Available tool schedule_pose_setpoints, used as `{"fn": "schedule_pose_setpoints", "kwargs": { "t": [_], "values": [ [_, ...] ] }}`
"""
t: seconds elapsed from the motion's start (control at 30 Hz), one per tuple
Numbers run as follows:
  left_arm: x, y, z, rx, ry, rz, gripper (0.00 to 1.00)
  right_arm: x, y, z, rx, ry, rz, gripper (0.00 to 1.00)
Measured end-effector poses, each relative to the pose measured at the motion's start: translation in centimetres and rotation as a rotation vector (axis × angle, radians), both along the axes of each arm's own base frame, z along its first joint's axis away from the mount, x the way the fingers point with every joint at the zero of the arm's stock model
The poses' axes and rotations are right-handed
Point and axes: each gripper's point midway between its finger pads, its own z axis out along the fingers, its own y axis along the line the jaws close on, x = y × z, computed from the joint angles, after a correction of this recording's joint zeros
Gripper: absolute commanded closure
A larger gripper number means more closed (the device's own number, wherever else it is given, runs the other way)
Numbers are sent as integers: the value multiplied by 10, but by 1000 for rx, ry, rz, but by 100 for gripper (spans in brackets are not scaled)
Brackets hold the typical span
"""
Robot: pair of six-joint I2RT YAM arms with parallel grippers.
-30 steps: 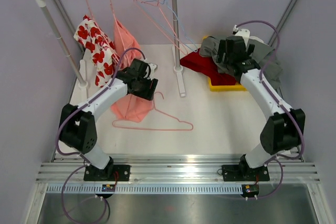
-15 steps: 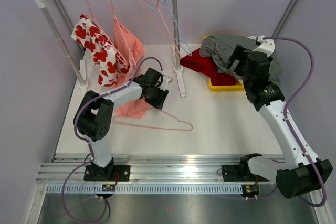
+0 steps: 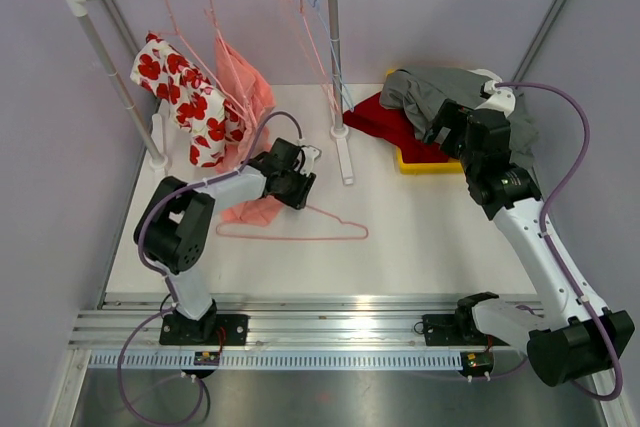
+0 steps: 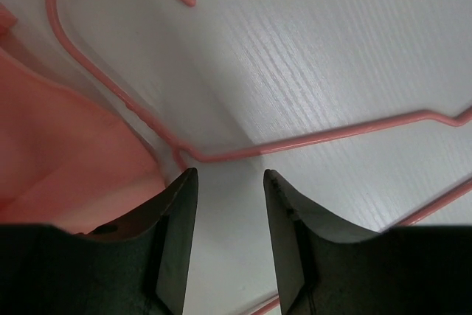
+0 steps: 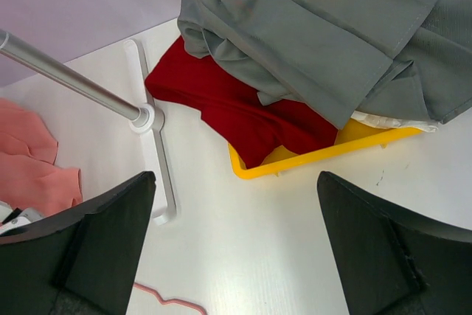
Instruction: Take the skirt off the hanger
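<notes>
I have my left gripper [image 4: 228, 182] low over the table [image 4: 332, 49], jaws narrowly parted with nothing between them. The pink hanger [image 4: 310, 138] has its wire just past the fingertips. The pink skirt [image 4: 66, 160] lies crumpled on the table, just beside one finger, by the hanger's neck. My right gripper [image 5: 232, 182] hangs wide open, holding nothing, near the yellow tray [image 5: 295, 161].

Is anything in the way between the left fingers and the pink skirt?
Nothing visible. The pink skirt lies on the table right beside the left fingers; only the pink hanger wire runs just ahead of them.
</notes>
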Motion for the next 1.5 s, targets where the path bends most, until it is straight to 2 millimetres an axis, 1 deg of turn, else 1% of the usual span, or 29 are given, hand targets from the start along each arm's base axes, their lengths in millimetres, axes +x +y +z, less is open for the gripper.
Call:
{"fn": "schedule_pose_setpoints", "kwargs": {
  "t": [0.13, 0.3, 0.4, 0.47, 0.57, 0.63, 0.73, 0.87, 0.93, 1.0, 1.07, 1.13, 1.17, 1.23, 1.33, 1.4, 1.5],
  "values": [
    [8, 2, 9, 1, -42, 26, 56, 0, 2, -1, 10, 2, 10, 2],
    [17, 7, 29, -5, -107, 69, 53, 0, 5, -4, 14, 9, 21, 2],
    [28, 10, 34, -7, -122, 105, 53, -1, 5, -7, 16, 16, 24, 2],
    [40, 12, 29, -3, -99, 137, 53, -1, 6, -10, 16, 21, 26, 2],
    [56, 10, 11, -3, -45, 169, 52, -2, 6, -10, 17, 22, 29, 2],
    [51, 12, -3, -3, 4, 180, 52, -3, 6, -9, 18, 17, 30, 2],
    [47, 4, -1, -46, 23, 183, 52, -6, 5, -6, 21, 6, 30, 2],
    [35, -7, -2, -63, 40, 167, 52, -11, 4, 1, 32, -13, 28, 3],
    [24, -19, -3, -68, 47, 144, 52, -13, 4, 3, 37, -17, 27, 4],
    [9, -37, -2, -74, 54, 111, 52, -16, 3, 4, 40, -15, 26, 3],
    [-10, -62, -2, -80, 62, 63, 53, -20, 2, 4, 42, -12, 24, 3],
    [-34, -91, -2, -97, 76, 16, 53, -27, 0, 7, 45, -14, 24, 4],
    [-51, -108, -1, -109, 88, -14, 53, -31, -1, 9, 46, -16, 23, 4],
    [-82, -136, -1, -128, 114, -59, 53, -41, -3, 14, 50, -24, 21, 4],
    [-135, -173, 1, -152, 171, -118, 53, -57, -9, 22, 53, -43, 13, 3],
    [-162, -187, 2, -150, 205, -138, 53, -70, -14, 28, 55, -56, 6, 4],
    [-203, -194, 2, -109, 250, -156, 52, -85, -20, 32, 55, -67, -3, 4]
  ]
}}
